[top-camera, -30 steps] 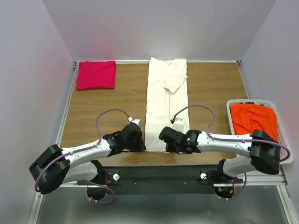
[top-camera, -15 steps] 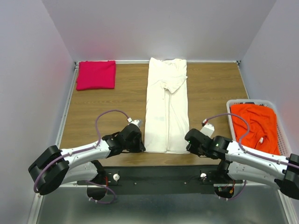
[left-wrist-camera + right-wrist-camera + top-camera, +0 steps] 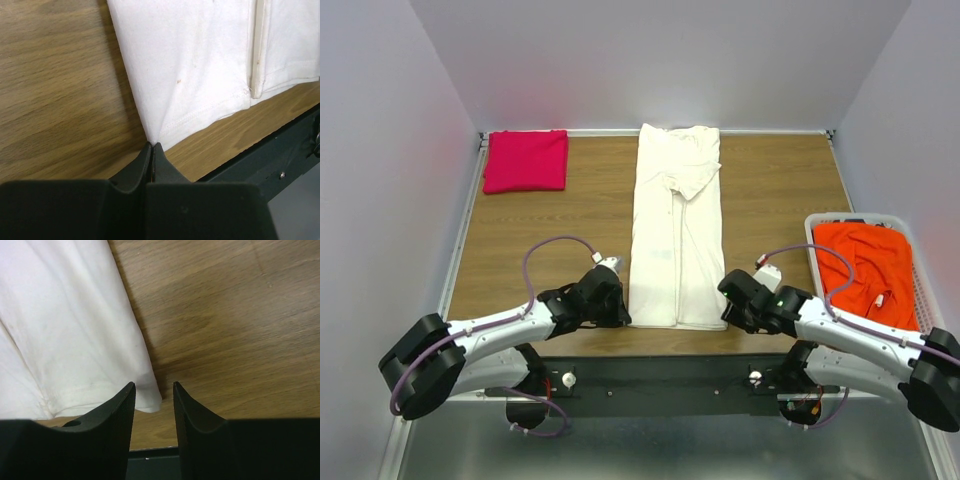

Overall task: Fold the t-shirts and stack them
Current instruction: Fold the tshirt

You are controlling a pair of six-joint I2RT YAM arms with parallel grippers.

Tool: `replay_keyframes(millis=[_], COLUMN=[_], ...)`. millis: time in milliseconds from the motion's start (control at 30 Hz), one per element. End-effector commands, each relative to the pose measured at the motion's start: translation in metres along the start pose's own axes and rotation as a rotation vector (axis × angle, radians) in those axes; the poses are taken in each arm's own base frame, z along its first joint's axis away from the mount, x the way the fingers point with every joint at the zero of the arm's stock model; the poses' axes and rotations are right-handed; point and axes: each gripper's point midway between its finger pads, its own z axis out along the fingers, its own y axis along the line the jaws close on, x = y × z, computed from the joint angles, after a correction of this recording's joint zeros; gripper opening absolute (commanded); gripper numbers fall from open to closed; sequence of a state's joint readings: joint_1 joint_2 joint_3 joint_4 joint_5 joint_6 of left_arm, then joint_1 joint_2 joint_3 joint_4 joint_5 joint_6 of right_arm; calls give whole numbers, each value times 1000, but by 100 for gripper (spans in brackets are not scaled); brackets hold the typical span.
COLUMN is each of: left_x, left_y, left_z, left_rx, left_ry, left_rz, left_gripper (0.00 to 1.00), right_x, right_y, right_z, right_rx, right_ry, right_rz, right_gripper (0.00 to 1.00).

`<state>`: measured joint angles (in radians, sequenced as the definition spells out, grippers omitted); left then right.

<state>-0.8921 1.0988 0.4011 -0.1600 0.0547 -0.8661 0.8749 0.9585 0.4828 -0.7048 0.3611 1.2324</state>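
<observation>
Left gripper (image 3: 152, 147) pinches the limp, light cream-white t-shirt (image 3: 200, 65) by its hem corner — right gripper (image 3: 154, 390), part-open, should take the matching corner lying between its tips.

We see bright, even overhead light in the top view, with no glare and only soft shadows on the worktop (image 3: 520, 250). In our wrist views the wood grain is sharp, a thin shadow lines the cream-white t-shirt (image 3: 190, 65), and the near pincer fingers (image 3: 120, 425) look dark and soft-edged.
</observation>
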Motion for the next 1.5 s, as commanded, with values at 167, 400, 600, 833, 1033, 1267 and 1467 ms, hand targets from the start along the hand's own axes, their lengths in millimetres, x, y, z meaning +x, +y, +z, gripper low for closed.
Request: replay_keyframes(millis=[167, 400, 600, 833, 1033, 1267, 1467], left_x=[2, 3, 4, 15, -5, -74, -122], left_y=[3, 4, 1, -3, -13, -41, -54], left_z=[-4, -3, -6, -13, -22, -25, -3], left_rx=[-4, -6, 9, 20, 8, -26, -51], left_ry=[-11, -7, -6, 9, -58, -213, -260], left_rz=[-1, -12, -15, -31, -17, 77, 93], left_gripper=[0, 0, 0, 0, 0, 0, 0], right_x=[28, 37, 39, 47, 12, -43, -95], right_y=[1, -9, -8, -3, 19, 56, 85], right_z=[10, 13, 12, -4, -27, -30, -21], right_rx=[-34, -23, -34, -114, -138, -75, 9], right_ry=[127, 153, 165, 223, 123, -65, -244], right_rz=[-61, -71, -87, -151, -185, -188, -195], right_gripper=[43, 39, 2, 0, 0, 0, 1])
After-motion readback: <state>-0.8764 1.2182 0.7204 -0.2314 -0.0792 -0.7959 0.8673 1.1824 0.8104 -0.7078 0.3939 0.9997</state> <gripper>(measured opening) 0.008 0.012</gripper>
